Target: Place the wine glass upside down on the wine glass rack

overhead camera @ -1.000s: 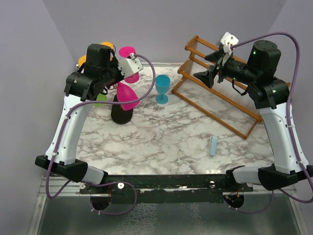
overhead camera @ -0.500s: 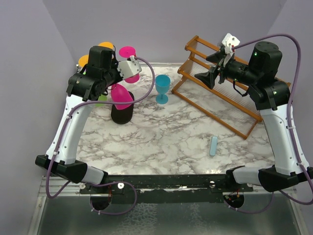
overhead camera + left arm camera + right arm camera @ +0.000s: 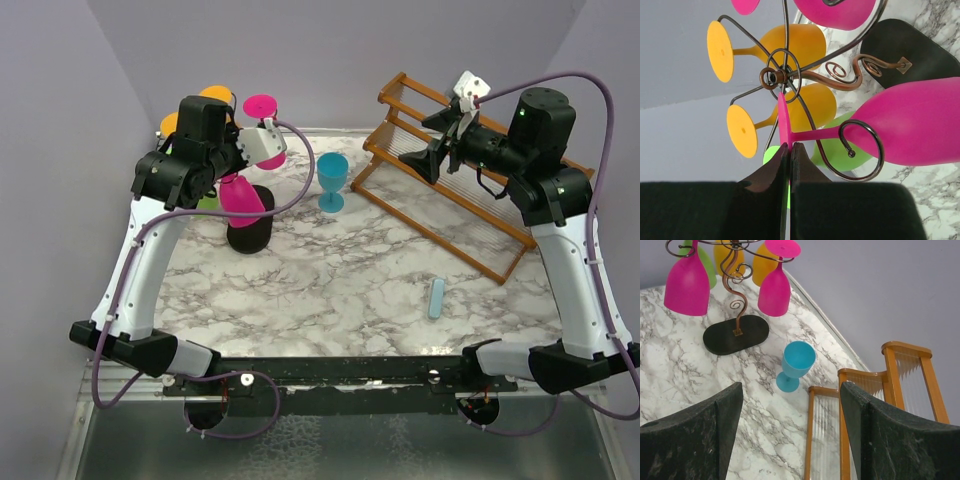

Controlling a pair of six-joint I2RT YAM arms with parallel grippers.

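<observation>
The wine glass rack [image 3: 785, 75] is a dark wire tree on a black oval base [image 3: 249, 236]. A magenta wine glass [image 3: 920, 125] hangs bowl-down, its stem inside one curled arm [image 3: 860, 150]. My left gripper [image 3: 790, 146] is shut on the thin edge of that glass's foot [image 3: 782, 117]. From above, this glass's bowl [image 3: 240, 195] hangs beside the rack post under my left gripper [image 3: 238, 158]. The right wrist view shows the same bowl [image 3: 687, 285]. My right gripper [image 3: 425, 158] stands open and empty over the wooden rack; its fingers [image 3: 700, 435] frame the marble.
A second magenta glass [image 3: 774, 292], orange glasses [image 3: 790, 45] and a green one [image 3: 840, 152] hang on the wire tree. A blue glass [image 3: 332, 180] stands upright mid-table. A brown slatted wooden rack [image 3: 450, 200] fills the back right. A pale blue bar [image 3: 436, 297] lies front right.
My left arm has swung the magenta glass from a slant to nearly bowl-down, and the bowl has moved left toward the rack post. The right arm has barely shifted.
</observation>
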